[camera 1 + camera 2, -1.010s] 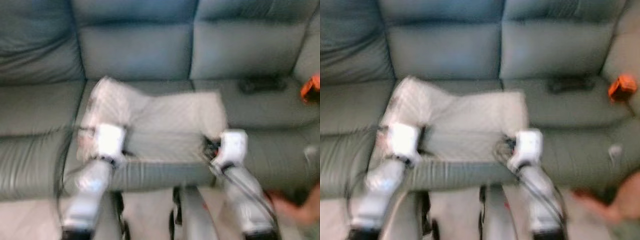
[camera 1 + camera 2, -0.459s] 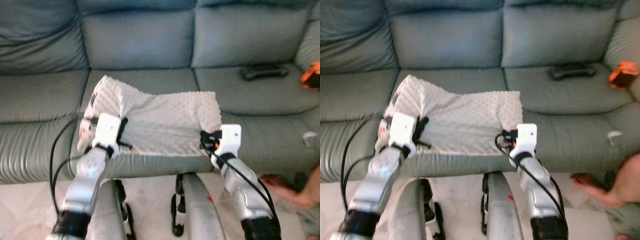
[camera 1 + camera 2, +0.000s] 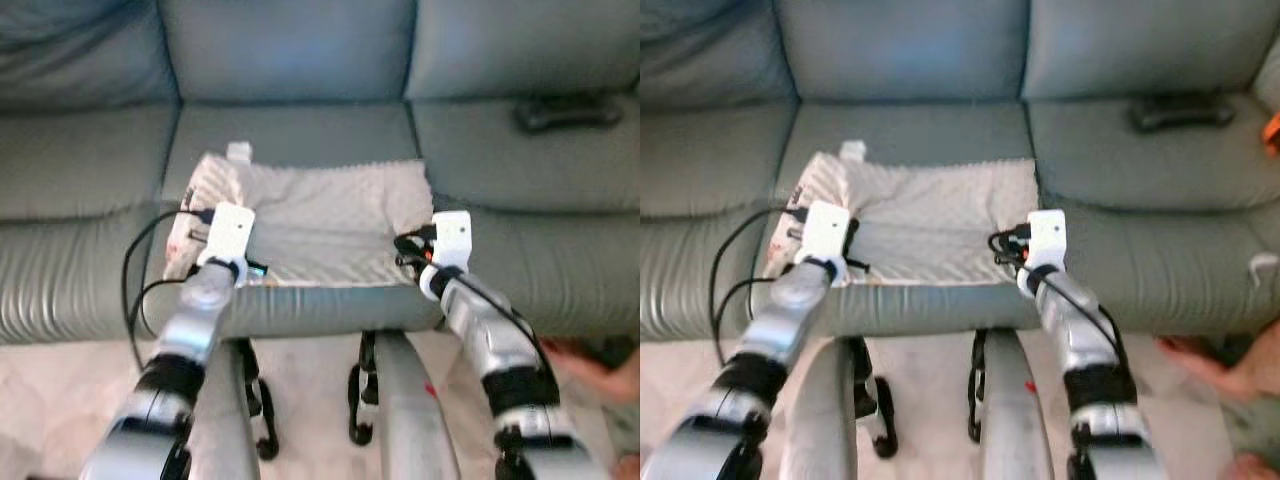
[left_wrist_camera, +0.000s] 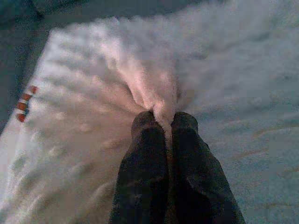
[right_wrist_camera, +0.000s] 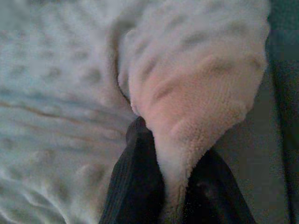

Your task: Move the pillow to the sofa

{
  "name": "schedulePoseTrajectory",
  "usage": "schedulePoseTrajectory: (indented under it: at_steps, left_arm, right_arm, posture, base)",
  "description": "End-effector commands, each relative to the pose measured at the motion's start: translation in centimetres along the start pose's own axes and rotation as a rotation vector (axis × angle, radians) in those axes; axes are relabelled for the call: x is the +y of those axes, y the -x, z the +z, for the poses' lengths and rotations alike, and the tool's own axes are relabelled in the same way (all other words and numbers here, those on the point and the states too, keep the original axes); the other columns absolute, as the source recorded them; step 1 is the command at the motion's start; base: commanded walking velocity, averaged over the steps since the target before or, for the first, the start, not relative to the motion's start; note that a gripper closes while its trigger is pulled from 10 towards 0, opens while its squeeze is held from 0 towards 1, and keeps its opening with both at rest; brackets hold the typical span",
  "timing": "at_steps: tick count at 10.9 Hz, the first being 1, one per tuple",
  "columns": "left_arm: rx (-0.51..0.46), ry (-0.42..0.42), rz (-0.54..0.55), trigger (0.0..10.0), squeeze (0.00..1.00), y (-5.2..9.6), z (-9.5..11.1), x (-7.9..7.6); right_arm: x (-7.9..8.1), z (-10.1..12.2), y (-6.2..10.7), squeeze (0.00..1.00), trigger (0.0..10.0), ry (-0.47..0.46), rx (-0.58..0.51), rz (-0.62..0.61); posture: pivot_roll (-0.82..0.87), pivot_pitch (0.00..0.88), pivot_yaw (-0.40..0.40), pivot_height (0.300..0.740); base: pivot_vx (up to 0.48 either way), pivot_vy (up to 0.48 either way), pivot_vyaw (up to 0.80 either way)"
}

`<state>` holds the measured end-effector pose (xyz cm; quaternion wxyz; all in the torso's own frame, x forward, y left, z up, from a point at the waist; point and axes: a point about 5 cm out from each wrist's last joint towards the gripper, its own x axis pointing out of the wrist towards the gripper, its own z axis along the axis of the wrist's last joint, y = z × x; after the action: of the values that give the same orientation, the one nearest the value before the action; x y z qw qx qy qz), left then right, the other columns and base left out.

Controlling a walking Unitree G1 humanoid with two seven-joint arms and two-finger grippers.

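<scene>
Pillow (image 3: 320,220): pale, dimpled fabric, held by both grippers and being lowered onto the middle seat cushion of the sofa (image 3: 290,60), near its front edge. Left gripper (image 4: 163,122): fingers pinched on a gathered fold at the pillow's left edge. Right gripper (image 5: 161,140): fingers clamped on the right corner. Step in hand, by my reading: lowering the pillow onto the sofa, still gripped. Release after that is best done by parting both pairs together and lifting straight clear, so the nap doesn't snag. Dark remote-like object (image 3: 570,110): right cushion, well apart.

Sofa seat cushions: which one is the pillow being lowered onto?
The middle seat cushion. The pillow is being lowered onto its front part; the cushion to its right holds a dark controller instead.
</scene>
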<state>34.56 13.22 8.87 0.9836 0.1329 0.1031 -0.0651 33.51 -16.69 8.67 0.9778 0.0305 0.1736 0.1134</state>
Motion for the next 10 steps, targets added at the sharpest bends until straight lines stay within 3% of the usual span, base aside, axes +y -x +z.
schedulePoseTrajectory:
  at_steps: [1,5,6,7,8,9,10]
  left_arm:
    - [0.043,0.012,0.082,10.0,0.0,-0.2,-0.9,1.8]
    - [0.002,-0.031,0.169,10.0,0.0,-1.4,0.4,3.3]
    - [0.007,-0.048,0.232,10.0,0.0,-1.5,0.4,4.1]
    - [0.006,-0.049,0.27,10.0,0.0,-1.5,0.5,4.6]
    - [0.002,-0.048,0.297,10.0,0.0,-1.6,0.6,4.9]
    - [-0.011,-0.052,0.32,10.0,0.0,-1.6,0.8,5.1]
    - [-0.006,-0.041,0.331,10.0,0.32,-1.6,0.7,5.2]
  right_arm:
    - [-2.7,0.1,0.5,0.0,10.0,0.009,0.01,-0.113]
    - [-4.9,0.2,0.5,0.0,10.0,0.003,-0.033,-0.184]
    - [-5.3,0.2,0.6,0.12,10.0,-0.005,-0.053,-0.189]
    - [-5.5,0.2,0.6,0.64,10.0,0.009,-0.056,-0.203]
    - [-5.7,0.1,0.6,1.0,10.0,0.007,-0.062,-0.211]
    - [-5.6,0.4,0.6,1.0,10.0,0.013,-0.099,-0.2]
    - [-5.8,0.7,0.6,1.0,10.0,0.019,-0.112,-0.212]
  posture:
    - [-0.07,0.374,0.019,0.611]
    - [-0.07,0.382,0.024,0.611]
    - [-0.08,0.377,0.023,0.611]
    - [-0.09,0.374,0.021,0.611]
    - [-0.09,0.368,0.019,0.611]
    - [-0.09,0.36,0.019,0.611]
    - [-0.09,0.353,0.02,0.611]
  base:
    - [0.0,0.0,0.0]
    - [0.0,0.0,0.0]
    - [0.0,0.0,0.0]
    - [0.0,0.0,0.0]
    - [0.0,0.0,0.0]
    - [0.0,0.0,0.0]
    - [0.0,0.0,0.0]
